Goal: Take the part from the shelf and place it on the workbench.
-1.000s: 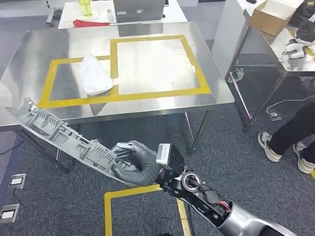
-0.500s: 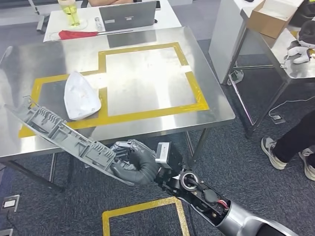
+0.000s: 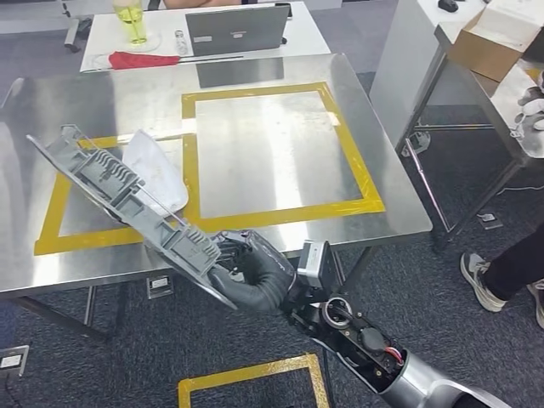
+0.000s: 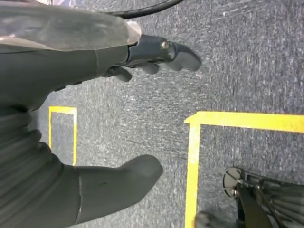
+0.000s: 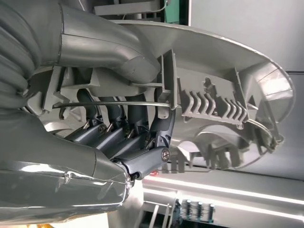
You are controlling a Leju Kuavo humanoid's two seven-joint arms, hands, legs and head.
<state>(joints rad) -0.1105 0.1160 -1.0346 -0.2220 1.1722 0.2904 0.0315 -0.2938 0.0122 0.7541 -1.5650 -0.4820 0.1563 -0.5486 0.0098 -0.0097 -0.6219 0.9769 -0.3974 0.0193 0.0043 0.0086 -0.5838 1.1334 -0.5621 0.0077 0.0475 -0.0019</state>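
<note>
Right arm (image 3: 385, 361) entered the head view from the lower right, reaching forward and left with the wrist low over the carpet; right hand (image 3: 253, 276) was clamped on the near end of the part (image 3: 128, 200), a long grey ribbed plastic moulding; in the right wrist view the thumb lay along one face of the part (image 5: 215, 95) and the dark fingers (image 5: 118, 137) were curled in behind the other face. The part was held off any surface, tilted, its near end at the hand just in front of the workbench (image 3: 269, 144) edge and its far end raised over the left portion of the steel top, crossing in front of a white curved piece (image 3: 157, 166) that lay on the bench across the yellow tape outline (image 3: 359, 166).

Left hand (image 4: 71, 118) hung over grey carpet marked with yellow floor tape (image 4: 193, 156); thumb and fingers were spread apart with nothing between them.

Containers: an open cardboard box (image 3: 494, 38) sat on a side table at upper right, contents not discernible; a yellow-green cup (image 3: 130, 19) stood on the white table behind the bench, beside a red cloth (image 3: 138, 59) and a laptop (image 3: 237, 30). A person's shoes (image 3: 478, 279) and dark trouser leg showed at the right edge.
</note>
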